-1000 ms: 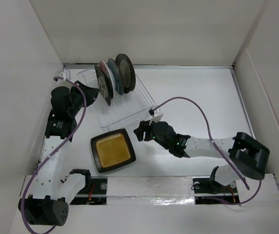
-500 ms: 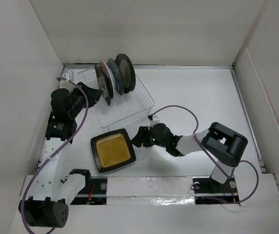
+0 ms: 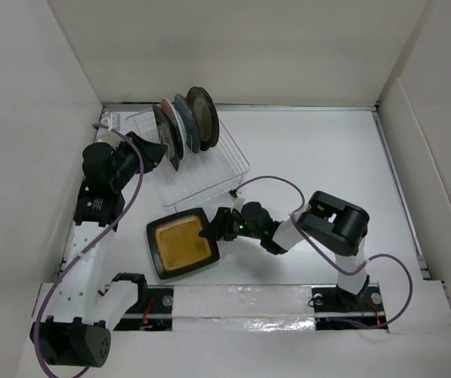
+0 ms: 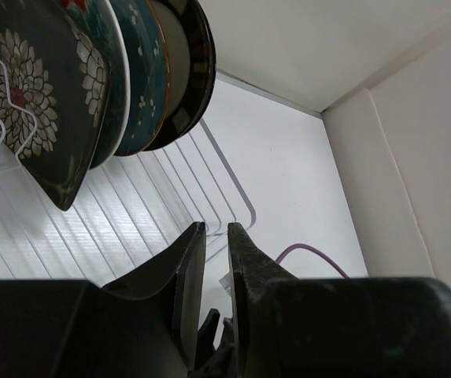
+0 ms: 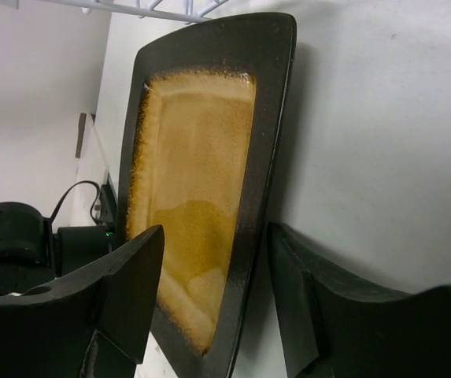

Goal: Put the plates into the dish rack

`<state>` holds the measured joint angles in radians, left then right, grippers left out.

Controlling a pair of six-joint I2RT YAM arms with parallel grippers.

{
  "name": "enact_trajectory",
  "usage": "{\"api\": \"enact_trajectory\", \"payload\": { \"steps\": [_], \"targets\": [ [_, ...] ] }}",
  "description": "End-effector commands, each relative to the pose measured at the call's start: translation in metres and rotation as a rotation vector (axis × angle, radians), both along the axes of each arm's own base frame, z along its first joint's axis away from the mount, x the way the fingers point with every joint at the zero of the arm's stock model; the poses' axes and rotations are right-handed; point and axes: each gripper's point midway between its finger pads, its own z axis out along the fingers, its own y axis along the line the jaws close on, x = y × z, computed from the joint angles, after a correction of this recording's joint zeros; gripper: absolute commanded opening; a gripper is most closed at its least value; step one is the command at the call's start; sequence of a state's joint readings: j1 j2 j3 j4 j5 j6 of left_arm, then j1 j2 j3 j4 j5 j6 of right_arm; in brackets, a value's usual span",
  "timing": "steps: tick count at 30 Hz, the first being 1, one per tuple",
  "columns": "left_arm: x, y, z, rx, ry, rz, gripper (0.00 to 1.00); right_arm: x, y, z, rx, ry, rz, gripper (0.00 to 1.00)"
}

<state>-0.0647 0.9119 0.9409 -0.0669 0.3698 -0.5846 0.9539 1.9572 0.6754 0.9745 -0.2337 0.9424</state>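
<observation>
The dish rack [image 3: 209, 169] stands at the back left with several plates [image 3: 184, 122] upright in it. In the left wrist view I see the black floral square plate [image 4: 36, 87], a teal one [image 4: 142, 71] and a black gold-rimmed one [image 4: 187, 63] over the rack wires [image 4: 209, 197]. The dark-brown amber-centred square plate [image 3: 181, 242] lies flat on the table. My right gripper [image 3: 213, 230] is open, its jaws on either side of that plate's right rim [image 5: 268, 157]. My left gripper [image 3: 158, 150] is slightly open and empty beside the rack's left end.
White walls enclose the table on the left, back and right. The right arm's purple cable [image 3: 276, 183] loops over the table near the rack's front corner. A corner of the rack [image 5: 146, 8] shows just past the plate's far edge.
My right arm has swung left and reached toward the amber-centred plate; its open jaws now sit around the plate's right rim. The left arm has barely moved.
</observation>
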Motion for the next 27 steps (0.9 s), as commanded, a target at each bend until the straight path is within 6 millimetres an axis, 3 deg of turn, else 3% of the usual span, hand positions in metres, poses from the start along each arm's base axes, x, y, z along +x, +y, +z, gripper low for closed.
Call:
{"api": "enact_trajectory", "payload": {
  "steps": [1,4,6,7,10,13,16,17,19,20,21,22,23,24,26,27],
  "targets": [
    [0.000,-0.002,0.021,-0.003,-0.079,-0.015,0.15,-0.009,0.009,-0.005,0.009,0.018,0.038,0.59],
    [0.002,0.000,0.020,0.002,-0.071,-0.004,0.15,-0.010,0.010,-0.012,0.004,0.038,0.041,0.49],
    [0.003,0.000,0.022,-0.001,-0.078,-0.003,0.15,-0.010,0.011,-0.016,0.007,0.058,0.037,0.36],
    [0.000,0.000,0.024,-0.005,-0.086,-0.006,0.16,-0.012,0.011,-0.018,0.012,0.063,0.041,0.23],
    [0.001,0.002,0.024,0.000,-0.086,0.010,0.15,-0.014,0.010,-0.014,0.042,0.066,0.041,0.00],
    [-0.001,0.000,0.027,-0.005,-0.094,-0.003,0.15,-0.022,0.007,-0.001,0.070,0.045,0.058,0.00],
    [-0.002,-0.001,0.028,-0.016,-0.096,-0.008,0.15,-0.026,0.004,0.026,0.092,0.016,0.078,0.00],
    [-0.002,-0.001,0.036,-0.018,-0.109,-0.009,0.15,-0.035,0.005,0.054,0.140,-0.017,0.107,0.00],
    [-0.004,-0.001,0.044,-0.020,-0.123,-0.008,0.16,-0.043,0.002,0.073,0.120,-0.054,0.125,0.00],
    [-0.007,-0.001,0.052,-0.023,-0.144,-0.008,0.16,-0.038,0.005,0.093,0.127,-0.100,0.105,0.00],
    [-0.008,-0.001,0.055,-0.028,-0.152,-0.006,0.16,-0.040,0.004,0.130,0.153,-0.192,0.103,0.00],
    [-0.009,0.000,0.058,-0.032,-0.156,-0.001,0.16,-0.037,-0.001,0.133,0.103,-0.195,0.087,0.00],
    [-0.010,0.000,0.066,-0.041,-0.168,-0.002,0.16,-0.030,-0.003,0.153,0.109,-0.234,0.046,0.00],
    [-0.011,-0.001,0.070,-0.046,-0.174,-0.005,0.16,-0.024,-0.005,0.199,0.164,-0.313,0.018,0.00],
    [-0.015,-0.002,0.086,-0.050,-0.205,-0.010,0.16,-0.013,-0.011,0.227,0.148,-0.360,-0.044,0.00],
    [-0.017,-0.001,0.091,-0.052,-0.212,-0.008,0.16,-0.007,-0.011,0.260,0.174,-0.427,-0.066,0.00]
  ]
}}
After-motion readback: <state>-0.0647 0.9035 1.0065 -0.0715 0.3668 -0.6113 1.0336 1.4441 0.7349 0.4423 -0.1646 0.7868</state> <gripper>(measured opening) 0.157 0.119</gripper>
